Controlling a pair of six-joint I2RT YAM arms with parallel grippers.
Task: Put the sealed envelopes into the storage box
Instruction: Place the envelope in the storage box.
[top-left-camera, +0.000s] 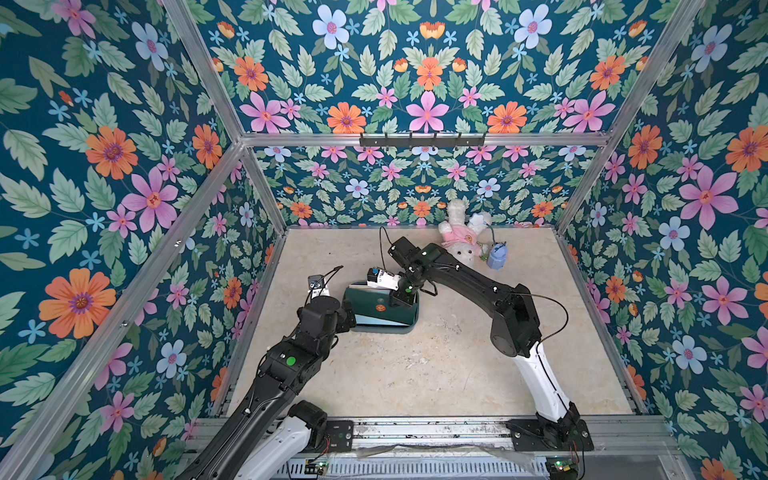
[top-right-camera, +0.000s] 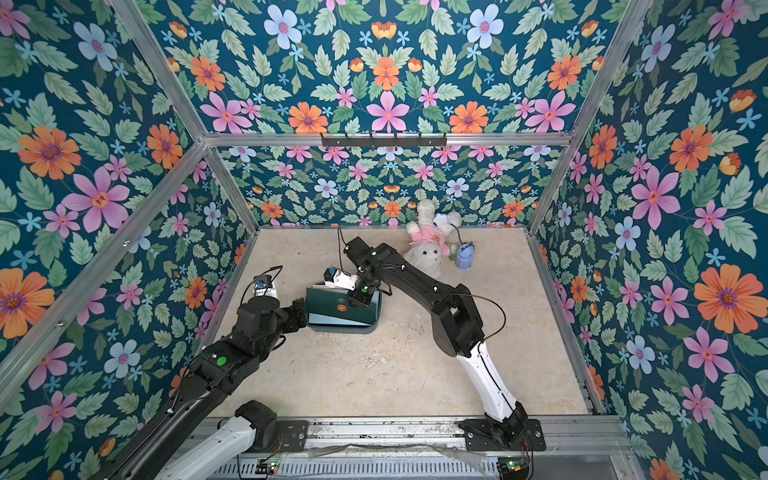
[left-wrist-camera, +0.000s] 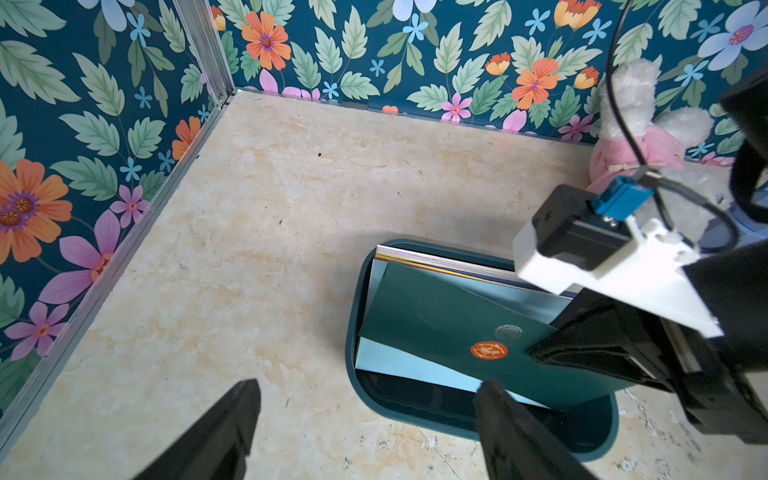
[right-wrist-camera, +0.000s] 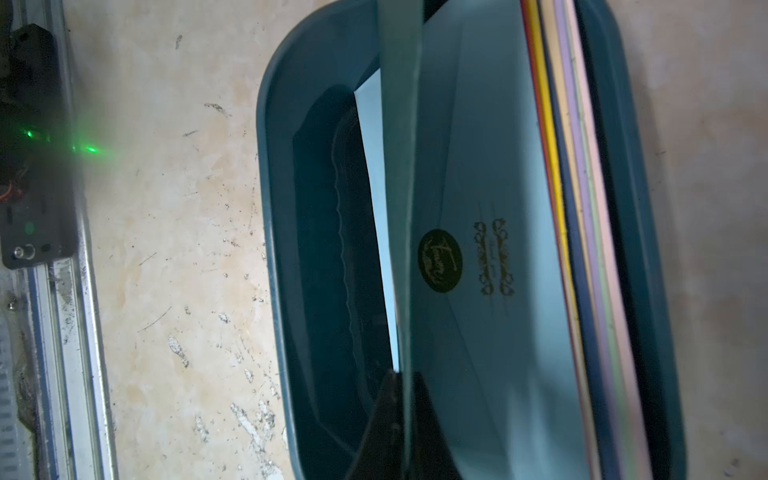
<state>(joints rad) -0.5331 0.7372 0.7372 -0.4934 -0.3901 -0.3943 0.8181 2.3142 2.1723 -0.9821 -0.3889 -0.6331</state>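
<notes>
Right fingers (right-wrist-camera: 382, 436) tight on dark green envelope (left-wrist-camera: 436, 324), orange seal (left-wrist-camera: 489, 350), in storage box (right-wrist-camera: 276, 208); left fingers (left-wrist-camera: 224, 428) apart.

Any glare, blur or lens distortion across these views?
Right wrist: green LED flare near the rail; the dark green envelope, held edge-on by the right gripper, is blurred. Left wrist: left gripper soft, close to lens. Both top views: frame bars splay, wide-angle.

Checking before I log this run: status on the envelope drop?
Right gripper shut on dark green envelope, partly inside storage box, leaning against stacked envelopes. Left gripper open beside box. Plush rabbit far back, not in the way.
</notes>
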